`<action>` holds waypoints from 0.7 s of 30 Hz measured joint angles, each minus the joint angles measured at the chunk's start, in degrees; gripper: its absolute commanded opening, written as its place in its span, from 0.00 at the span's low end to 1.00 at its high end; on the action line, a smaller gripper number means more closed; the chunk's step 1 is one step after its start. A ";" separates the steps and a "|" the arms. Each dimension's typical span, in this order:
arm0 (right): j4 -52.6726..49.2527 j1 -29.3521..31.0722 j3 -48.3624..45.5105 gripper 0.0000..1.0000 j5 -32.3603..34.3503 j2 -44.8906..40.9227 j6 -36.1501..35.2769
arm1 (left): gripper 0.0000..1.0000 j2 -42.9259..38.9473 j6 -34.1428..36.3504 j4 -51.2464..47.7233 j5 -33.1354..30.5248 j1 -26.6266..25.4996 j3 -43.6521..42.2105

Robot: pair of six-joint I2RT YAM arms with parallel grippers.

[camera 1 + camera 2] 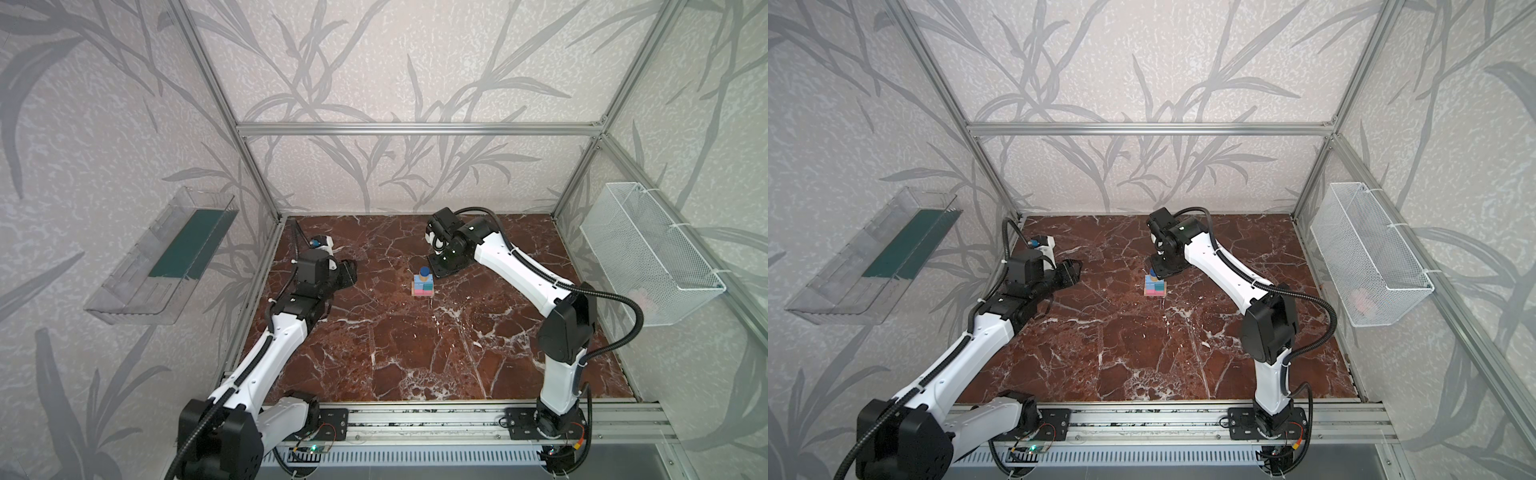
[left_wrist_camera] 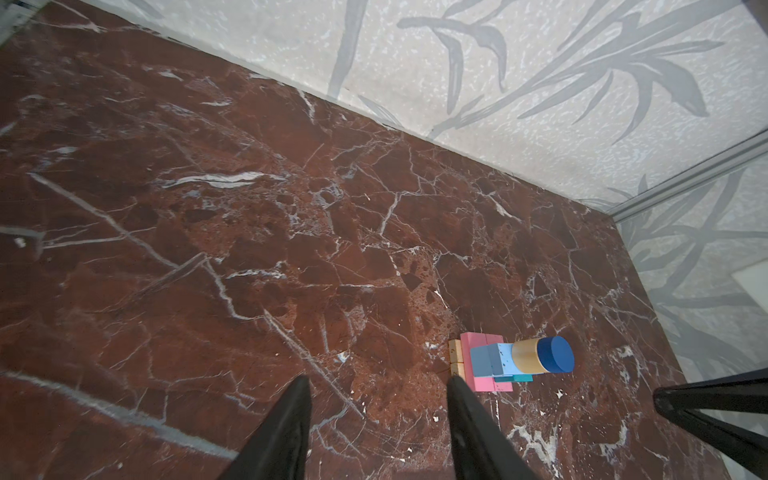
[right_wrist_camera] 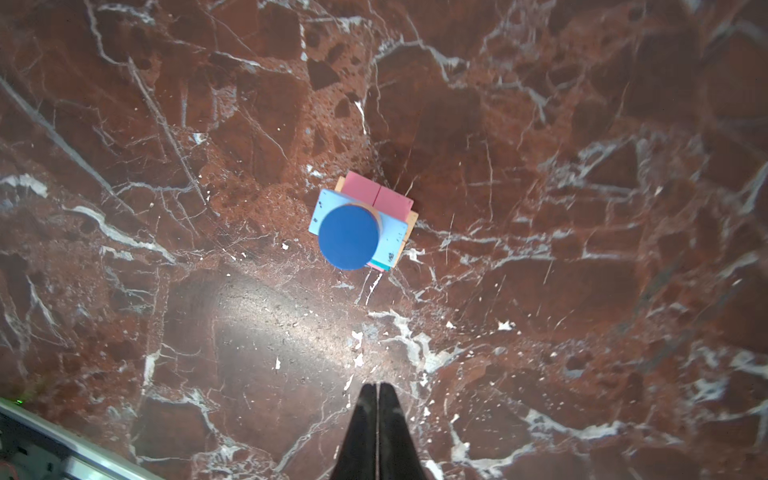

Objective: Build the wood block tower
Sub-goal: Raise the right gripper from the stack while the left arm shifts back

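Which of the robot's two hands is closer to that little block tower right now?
The right. The right hand hangs shut, close beside the tower and higher than its tip. The left hand, open, sits farther off to the tower's left in both top views.

The left arm (image 1: 270, 349) and right arm (image 1: 511, 262) were white-shelled, with bulky black joint housings (image 1: 569, 328). Black ribbed cables (image 1: 636, 309) looped alongside each. Their jaws were black, narrow and tapered.
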 measured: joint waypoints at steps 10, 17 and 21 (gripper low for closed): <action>12.85 -3.23 -12.13 0.00 -5.95 -1.20 3.82 | 0.39 9.49 -1.88 2.34 10.99 -0.20 1.77; 17.49 -3.54 -12.17 0.00 -7.87 -1.20 5.03 | 0.39 9.53 -1.86 2.67 12.33 -0.26 2.16; 18.60 -3.54 -12.17 0.00 -8.59 -1.20 5.53 | 0.39 9.55 -1.84 2.62 12.55 -0.31 2.51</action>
